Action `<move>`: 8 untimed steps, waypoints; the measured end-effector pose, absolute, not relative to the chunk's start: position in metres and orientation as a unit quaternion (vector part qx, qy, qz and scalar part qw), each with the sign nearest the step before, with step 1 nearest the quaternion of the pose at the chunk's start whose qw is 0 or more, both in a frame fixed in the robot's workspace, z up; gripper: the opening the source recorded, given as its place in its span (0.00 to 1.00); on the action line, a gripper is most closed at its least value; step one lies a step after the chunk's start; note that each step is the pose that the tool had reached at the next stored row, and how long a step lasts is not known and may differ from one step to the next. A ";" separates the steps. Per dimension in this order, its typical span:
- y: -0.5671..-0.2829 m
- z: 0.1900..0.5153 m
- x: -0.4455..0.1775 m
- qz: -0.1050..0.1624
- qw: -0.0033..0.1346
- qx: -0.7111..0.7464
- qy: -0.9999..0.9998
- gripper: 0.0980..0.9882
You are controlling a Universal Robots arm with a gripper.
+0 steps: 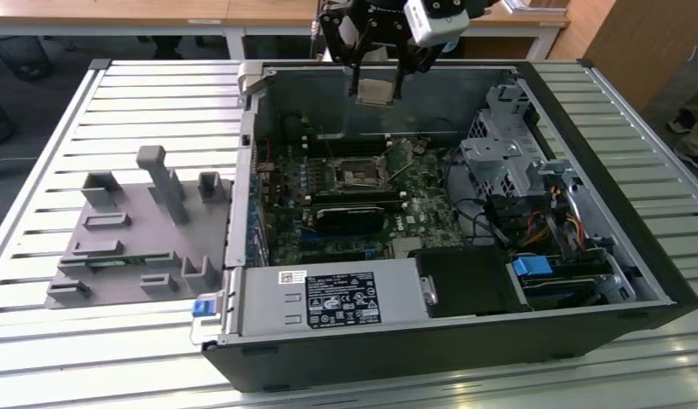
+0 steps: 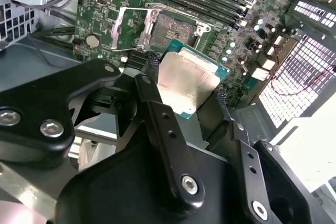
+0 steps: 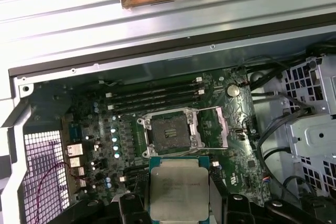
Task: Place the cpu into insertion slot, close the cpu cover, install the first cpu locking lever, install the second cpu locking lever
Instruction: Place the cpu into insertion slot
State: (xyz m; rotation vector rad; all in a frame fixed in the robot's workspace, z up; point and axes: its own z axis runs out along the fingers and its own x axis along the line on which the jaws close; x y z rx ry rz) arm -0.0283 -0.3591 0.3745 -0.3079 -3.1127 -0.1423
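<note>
My gripper (image 1: 377,85) hangs over the open computer case, shut on the cpu (image 1: 375,92). The cpu (image 2: 188,80) is a flat square chip with a silvery top, pinched by its edges between the two black fingers (image 2: 157,103). It also shows in the first wrist view (image 3: 178,187). Below it on the green board lies the insertion slot (image 3: 169,128), a dark square socket with a metal rim and nothing in it (image 2: 170,27) (image 1: 358,175). The cpu cover (image 3: 214,127) is swung open beside the socket (image 2: 130,24). The cpu is well above the socket, not touching it.
Long black memory slots (image 3: 157,95) run beside the socket. A black card (image 1: 354,211) lies across the board. A drive cage (image 1: 502,158), cables (image 1: 553,226) and the power supply (image 1: 325,298) fill the case. A grey fixture (image 1: 133,239) stands on the slatted table at the exterior view's left.
</note>
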 end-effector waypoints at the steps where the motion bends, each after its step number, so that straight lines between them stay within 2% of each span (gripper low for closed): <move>1: -0.359 0.375 -0.028 -0.045 0.005 -0.100 -0.994 0.50; 8: -0.359 0.375 -0.028 -0.046 0.004 -0.115 -0.992 0.50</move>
